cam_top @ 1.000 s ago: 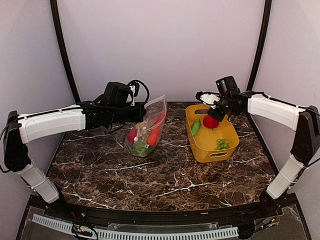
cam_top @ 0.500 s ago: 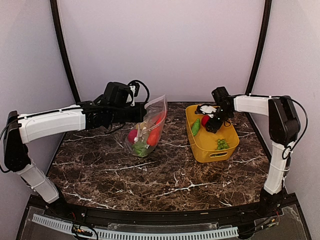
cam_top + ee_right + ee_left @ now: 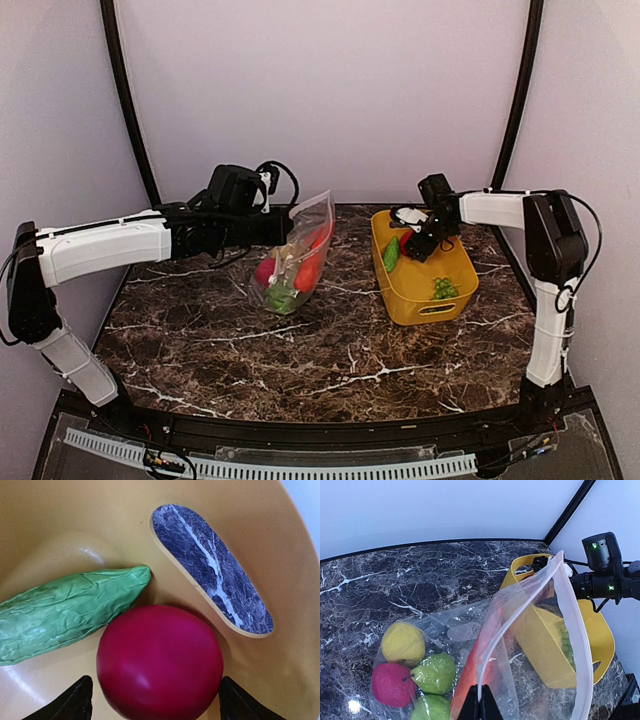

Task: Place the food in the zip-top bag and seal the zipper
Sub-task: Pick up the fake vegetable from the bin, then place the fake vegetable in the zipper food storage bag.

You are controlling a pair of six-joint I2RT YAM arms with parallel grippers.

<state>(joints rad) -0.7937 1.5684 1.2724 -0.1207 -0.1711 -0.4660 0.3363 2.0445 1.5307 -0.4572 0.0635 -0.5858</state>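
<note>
Fingers point(image 3: 75, 702) of the right gripper point(image 3: 418, 245) stand apart either side of the red round fruit point(image 3: 159, 662), beside the green cucumber point(image 3: 65, 615) at the yellow basket's point(image 3: 440, 305) far end. Left arm point(image 3: 110, 245) stretches rightward, left gripper point(image 3: 480, 707) clamped on the zip-top bag's point(image 3: 296, 258) edge, holding it upright left of the basket.

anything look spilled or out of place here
Nothing stands out. The left tool holds the zip-top bag open by its rim, toy food inside; the remaining pieces lie in the yellow basket, none on the table.
</note>
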